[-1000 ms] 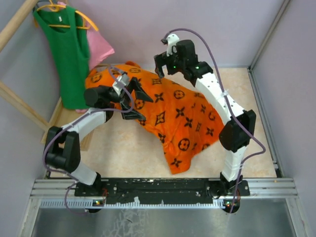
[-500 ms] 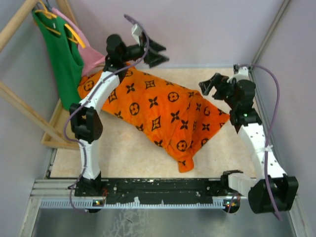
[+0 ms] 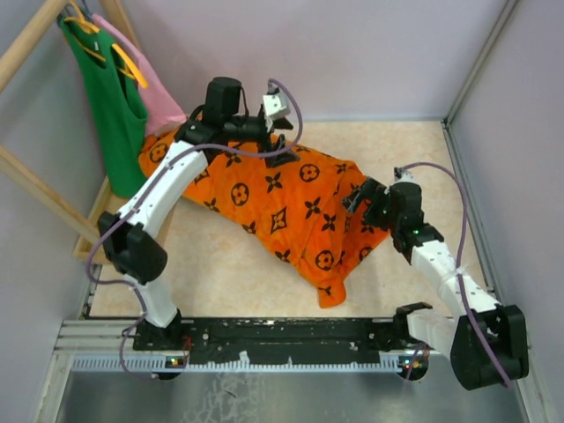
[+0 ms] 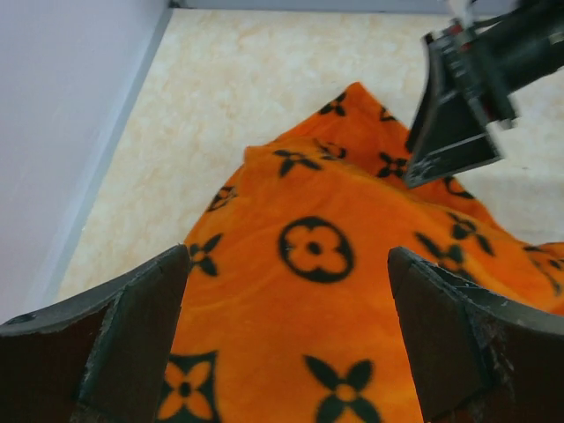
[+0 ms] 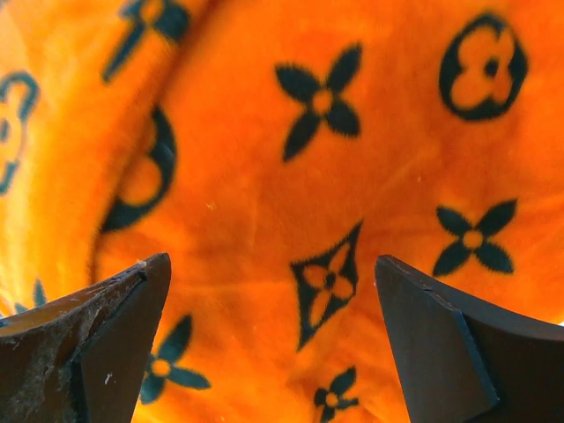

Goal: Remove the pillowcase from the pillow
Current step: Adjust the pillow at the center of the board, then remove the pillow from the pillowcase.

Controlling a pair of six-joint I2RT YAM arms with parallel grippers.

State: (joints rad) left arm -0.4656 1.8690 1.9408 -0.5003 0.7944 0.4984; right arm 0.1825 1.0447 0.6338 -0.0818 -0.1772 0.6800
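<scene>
free: bare table (image 3: 220, 264) near-left of the pillowcase (image 3: 282, 203), also far-right by the wall | blocked: green tank top (image 3: 115, 115), pink garment (image 3: 166, 99) and wooden rack (image 3: 35, 189) crowd the far-left corner | left arm (image 3: 167, 181) stretches over the pillowcase's far-left end | right gripper (image 3: 359, 198) at its right edge, jaws wide

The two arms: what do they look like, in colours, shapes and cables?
The left arm and right arm have white links between bulky black joints. A thin lilac cable loops along each. The left claw and right claw are black, with two wedge-shaped fingers each.
</scene>
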